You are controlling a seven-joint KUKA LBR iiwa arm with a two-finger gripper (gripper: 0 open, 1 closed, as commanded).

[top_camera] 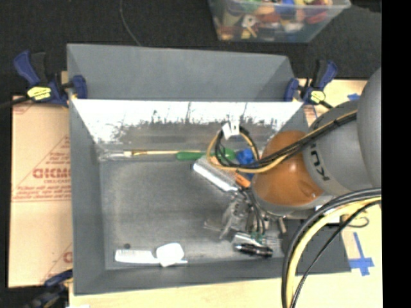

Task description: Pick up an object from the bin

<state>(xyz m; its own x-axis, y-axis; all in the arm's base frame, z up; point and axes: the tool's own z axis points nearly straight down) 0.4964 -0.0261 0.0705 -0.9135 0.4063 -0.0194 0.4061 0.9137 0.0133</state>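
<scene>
Claw (239, 222) is low over the floor of the bin (148, 204), under the orange cover (286, 172) on the wrist. We cannot tell whether it is apart or together, as metal parts and cables crowd it. Just nearer the front wall than the claw, close beside it, we note a small dark object (253, 249) with a green spot, lying flat. Well to the claw's left, by the front wall, lies a white tube (154, 255). Behind and left of the claw, along the back wall, lies a thin stick with a green grip (176, 154).
</scene>
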